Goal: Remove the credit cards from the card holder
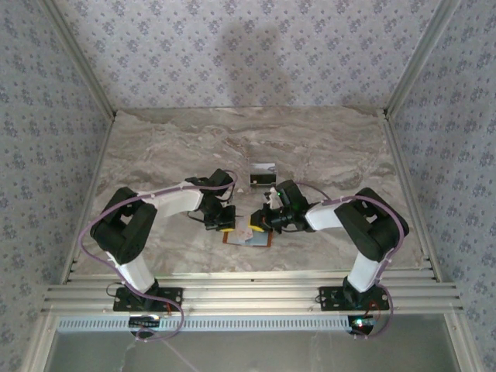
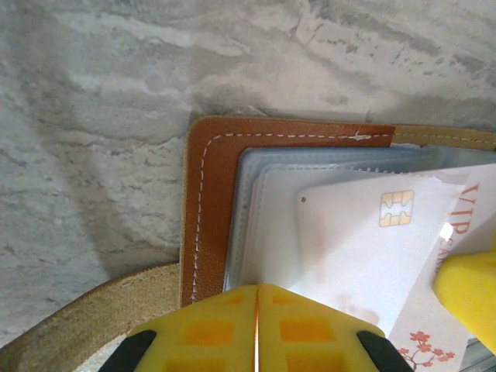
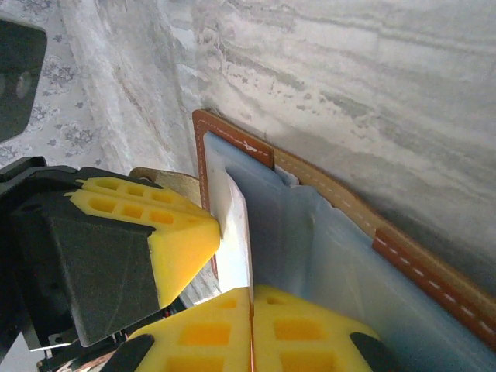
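The brown card holder [image 1: 246, 239] lies open on the marble table between my two grippers, its grey-blue sleeves [image 2: 267, 201] facing up. A white chip credit card [image 2: 364, 248] sticks out of a sleeve at a tilt, over a pale card printed with red blossoms [image 2: 430, 337]. My right gripper [image 3: 252, 298] is shut on the white credit card [image 3: 236, 225], seen edge-on, which runs into the seam of its pads. My left gripper [image 2: 256, 298] is shut, its tips at the near edge of the holder's [image 2: 213, 194] sleeves. I cannot tell whether it pinches a sleeve.
A small clear tray [image 1: 263, 175] stands on the table just behind the grippers. The left gripper's yellow finger [image 3: 155, 225] sits close against the held card. Patterned walls enclose the table on three sides.
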Tool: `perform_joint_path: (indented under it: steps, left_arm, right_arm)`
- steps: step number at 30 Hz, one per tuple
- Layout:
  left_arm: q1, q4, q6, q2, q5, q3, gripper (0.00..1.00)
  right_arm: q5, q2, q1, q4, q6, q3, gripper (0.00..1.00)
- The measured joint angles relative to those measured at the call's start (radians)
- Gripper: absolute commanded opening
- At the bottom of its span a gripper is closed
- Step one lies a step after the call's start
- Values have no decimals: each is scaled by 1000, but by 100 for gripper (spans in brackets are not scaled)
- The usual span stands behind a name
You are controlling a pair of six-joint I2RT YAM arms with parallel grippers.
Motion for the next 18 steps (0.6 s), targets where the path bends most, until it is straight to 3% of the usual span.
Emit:
perform_joint_path:
  steps: [18]
  left_arm:
    - [0,2,-13,-1,1,0,8]
  right_arm:
    - [131,-171,-13,-383,-143,62,8]
